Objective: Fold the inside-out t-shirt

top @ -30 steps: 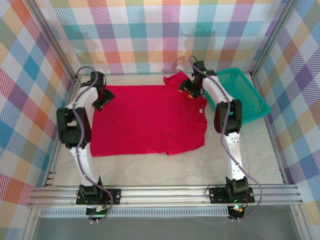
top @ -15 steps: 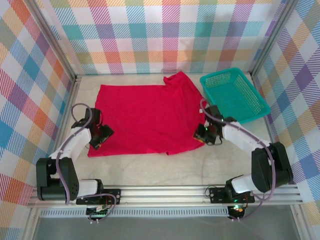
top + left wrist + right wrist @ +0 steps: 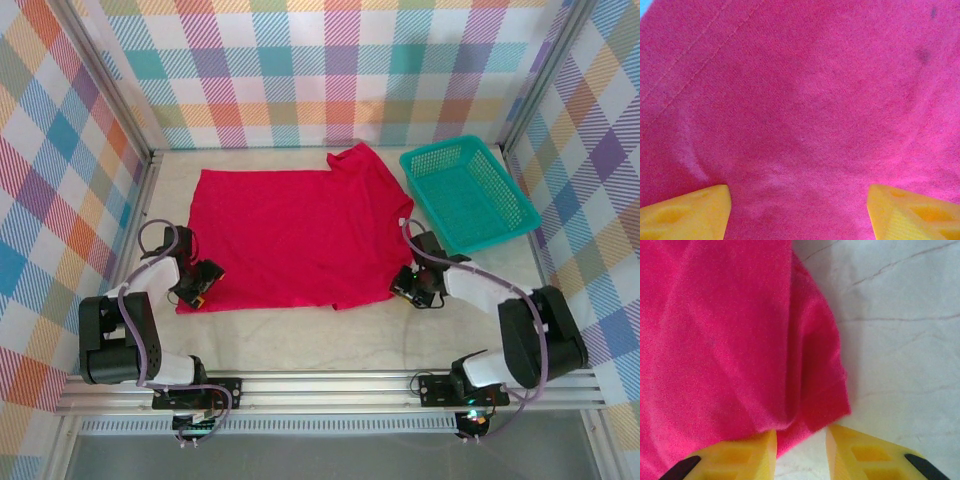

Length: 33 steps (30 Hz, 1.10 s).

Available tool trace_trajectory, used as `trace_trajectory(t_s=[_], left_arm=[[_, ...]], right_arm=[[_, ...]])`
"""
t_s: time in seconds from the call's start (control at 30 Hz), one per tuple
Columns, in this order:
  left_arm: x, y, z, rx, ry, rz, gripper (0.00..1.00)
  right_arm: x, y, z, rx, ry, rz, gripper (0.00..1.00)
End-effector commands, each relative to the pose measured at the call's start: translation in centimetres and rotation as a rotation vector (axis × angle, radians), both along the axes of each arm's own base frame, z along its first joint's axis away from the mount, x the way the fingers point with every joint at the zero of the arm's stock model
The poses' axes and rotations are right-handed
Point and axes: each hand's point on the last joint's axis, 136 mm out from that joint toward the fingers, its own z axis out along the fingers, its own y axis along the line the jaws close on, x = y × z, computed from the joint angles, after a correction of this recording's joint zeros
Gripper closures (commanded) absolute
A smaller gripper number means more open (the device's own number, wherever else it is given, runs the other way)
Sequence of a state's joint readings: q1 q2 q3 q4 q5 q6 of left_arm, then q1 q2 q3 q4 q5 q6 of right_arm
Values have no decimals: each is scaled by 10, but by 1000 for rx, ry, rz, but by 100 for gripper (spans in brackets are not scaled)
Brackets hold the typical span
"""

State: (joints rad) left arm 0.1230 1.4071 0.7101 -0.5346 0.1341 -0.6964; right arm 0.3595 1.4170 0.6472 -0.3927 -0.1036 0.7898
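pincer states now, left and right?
Left pincer: open, over the t-shirt.
Right pincer: jaws close together at the t-shirt's corner; whether it grips cannot be told.

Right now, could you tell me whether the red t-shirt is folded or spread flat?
Spread: the t-shirt lies opened out across the table, most of its outline showing.

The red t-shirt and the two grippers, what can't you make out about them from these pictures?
- Right wrist view: whether the right gripper actually pinches the t-shirt corner. The bottom edge cuts off the fingers.
- Left wrist view: whether the left gripper touches the cloth. The view is too close and the fingers are cropped.
- Top view: the shirt's near right corner, covered by the right gripper.
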Motion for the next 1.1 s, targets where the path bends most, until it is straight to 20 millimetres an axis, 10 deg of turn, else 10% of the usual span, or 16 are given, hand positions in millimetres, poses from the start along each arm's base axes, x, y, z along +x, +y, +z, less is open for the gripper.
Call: trace_trajectory(t_s=[0.0,0.17,0.57,0.87,1.07], left_arm=[[3,2,7,-4,-31,28,28],[0,5,6,10,-21,41,28],[8,11,19,42,-40,31,30],[3,7,11,34,-24,33,31],[4,9,16,47,-37,41,31]], right_arm=[[26,9,5,9,-48,-13,71],[32,10,17,-24,-51,-7,99],[-4,11,103,-7,-148,76,100],[123,67,141,-10,-280,136,100],[205,103,116,-17,-211,198,100]])
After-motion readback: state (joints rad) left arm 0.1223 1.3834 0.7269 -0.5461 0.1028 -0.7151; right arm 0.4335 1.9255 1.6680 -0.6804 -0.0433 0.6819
